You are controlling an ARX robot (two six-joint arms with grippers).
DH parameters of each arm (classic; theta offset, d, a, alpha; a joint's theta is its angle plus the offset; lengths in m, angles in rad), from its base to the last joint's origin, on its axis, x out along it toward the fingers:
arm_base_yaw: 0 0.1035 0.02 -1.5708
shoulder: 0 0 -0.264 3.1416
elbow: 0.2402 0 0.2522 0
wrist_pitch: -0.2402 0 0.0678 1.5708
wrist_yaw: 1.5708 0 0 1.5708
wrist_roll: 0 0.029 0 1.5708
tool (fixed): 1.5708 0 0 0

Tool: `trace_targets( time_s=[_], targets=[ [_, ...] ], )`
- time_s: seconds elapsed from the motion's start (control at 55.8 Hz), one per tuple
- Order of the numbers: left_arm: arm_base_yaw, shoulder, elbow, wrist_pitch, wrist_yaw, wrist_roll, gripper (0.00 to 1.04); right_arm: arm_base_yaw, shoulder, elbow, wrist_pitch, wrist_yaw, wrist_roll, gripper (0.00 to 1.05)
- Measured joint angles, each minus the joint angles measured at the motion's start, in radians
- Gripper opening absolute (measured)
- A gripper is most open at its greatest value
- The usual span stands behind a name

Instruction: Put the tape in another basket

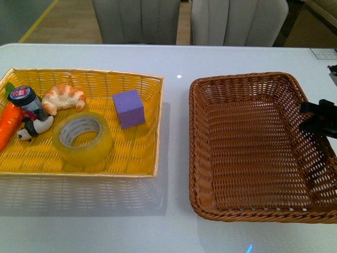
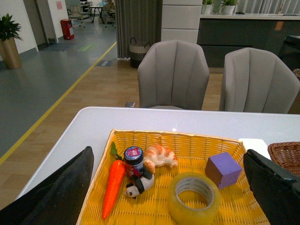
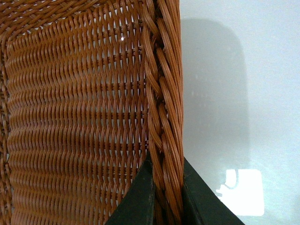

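The tape (image 1: pixel 100 145), a yellowish translucent roll, lies flat in the yellow basket (image 1: pixel 158 126) at the left, near its front. It also shows in the left wrist view (image 2: pixel 207 206). The dark brown wicker basket (image 1: pixel 253 153) sits at the right and holds nothing. My right gripper (image 1: pixel 316 118) is shut on its right rim (image 3: pixel 164 103), one finger inside the wall and one outside. My left gripper (image 2: pixel 168 152) is open and empty, hovering back from the yellow basket, with the tape between its fingers (image 2: pixel 274 187) in its view. It is out of the front view.
The yellow basket also holds a purple cube (image 1: pixel 129 108), a croissant (image 1: pixel 63 97), a small jar (image 1: pixel 23 97), a panda figure (image 1: pixel 34 128) and a carrot (image 1: pixel 9 124). Two grey chairs (image 1: pixel 137 21) stand behind the white table (image 1: pixel 174 60). A corner of the brown basket (image 2: pixel 286 157) shows in the left wrist view.
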Motion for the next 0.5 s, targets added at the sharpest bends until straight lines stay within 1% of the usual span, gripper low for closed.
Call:
trace_targets(
  time_s=[0.09, 0.161, 0.197, 0.251, 0.43, 0.502],
  targets=[
    [0.0, 0.0, 0.0, 0.0, 0.0, 0.0, 0.96, 0.016, 0.013, 0.001, 0.0, 0.007, 0.004, 0.06],
    [0.0, 0.0, 0.0, 0.0, 0.0, 0.0, 0.96, 0.019, 0.019, 0.001, 0.004, 0.01, 0.003, 0.16],
    [0.0, 0.0, 0.0, 0.0, 0.0, 0.0, 0.96, 0.019, 0.019, 0.001, 0.009, 0.01, 0.003, 0.23],
    [0.0, 0.0, 0.0, 0.0, 0.0, 0.0, 0.96, 0.018, 0.019, -0.003, 0.027, 0.011, 0.003, 0.3],
    [0.0, 0.0, 0.0, 0.0, 0.0, 0.0, 0.96, 0.011, -0.049, -0.06, 0.133, 0.05, -0.033, 0.58],
    [0.0, 0.0, 0.0, 0.0, 0.0, 0.0, 0.96, 0.01, -0.114, -0.109, 0.187, 0.047, -0.056, 0.69]
  ],
)
